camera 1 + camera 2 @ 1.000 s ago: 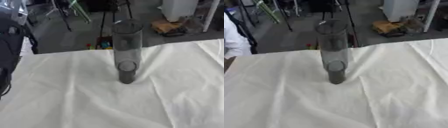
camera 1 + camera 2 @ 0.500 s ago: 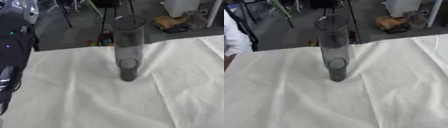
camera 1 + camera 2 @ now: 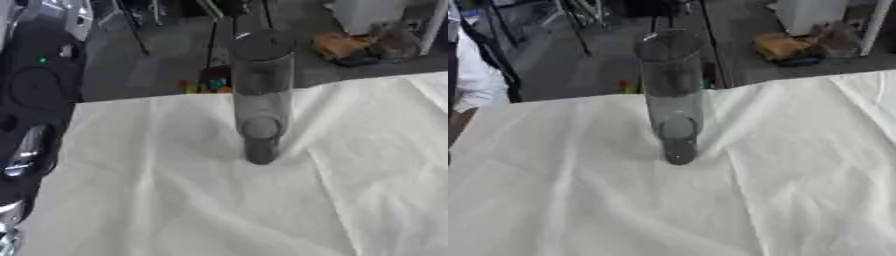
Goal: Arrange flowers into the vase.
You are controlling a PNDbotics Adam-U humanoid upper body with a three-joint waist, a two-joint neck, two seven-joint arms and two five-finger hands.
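Left eye view: the vase [image 3: 261, 95], a tall clear tube, stands upright on the white cloth [image 3: 192, 200], toward its far edge. My left arm [image 3: 26, 150] shows at the left edge; its hand is visible, pointing up.

Right eye view: the vase stands alone on the creased cloth, no hand visible.

I see a tall, clear gray vase [image 3: 261, 95] standing upright, near the middle of the white cloth [image 3: 175, 200].
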